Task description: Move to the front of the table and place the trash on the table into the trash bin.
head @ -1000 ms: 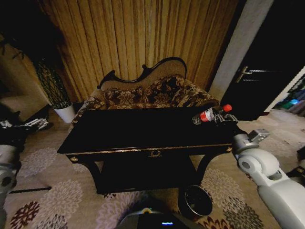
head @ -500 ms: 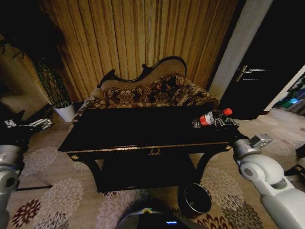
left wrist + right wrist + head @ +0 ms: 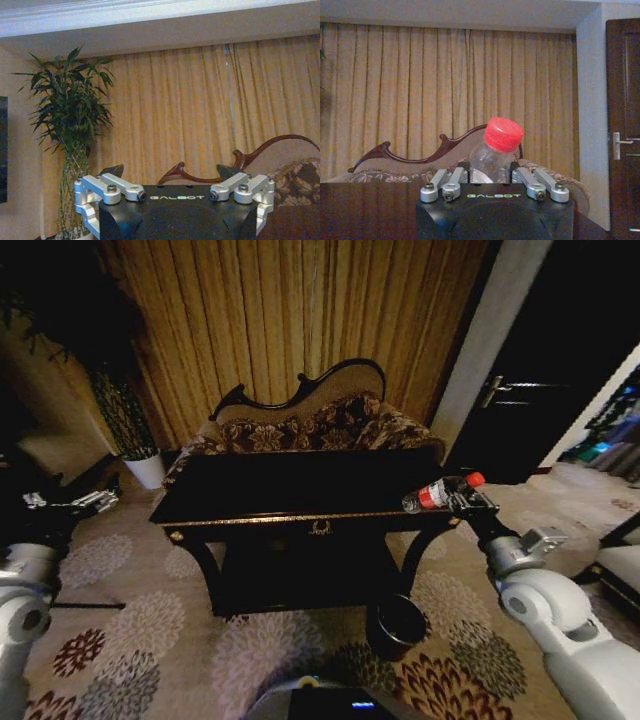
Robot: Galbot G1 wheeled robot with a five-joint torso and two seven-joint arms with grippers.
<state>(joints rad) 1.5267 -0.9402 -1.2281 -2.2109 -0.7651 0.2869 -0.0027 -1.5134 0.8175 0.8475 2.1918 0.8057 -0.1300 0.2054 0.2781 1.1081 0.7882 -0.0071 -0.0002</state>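
Note:
The black table point(image 3: 290, 490) with gold trim stands ahead of me, with no loose litter visible on its dark top. A clear plastic bottle point(image 3: 438, 493) with a red label and cap, the trash, is lifted at the table's right end. My right gripper point(image 3: 458, 500) is shut on it. In the right wrist view the bottle point(image 3: 496, 150) stands up between the closed fingers point(image 3: 447, 184). The trash bin point(image 3: 397, 624) sits on the carpet below the table's front right leg. My left gripper point(image 3: 75, 504) hangs open far to the left of the table, holding nothing point(image 3: 170, 175).
A floral sofa point(image 3: 320, 425) stands behind the table against gold curtains. A white plant pot point(image 3: 148, 470) sits at the back left and a dark door point(image 3: 530, 390) at the right. Patterned carpet point(image 3: 150, 630) lies open in front of the table.
The whole picture has shifted: the table and bin look smaller and farther off, so the camera has moved back. The bottle stays in the right gripper at the table's right end.

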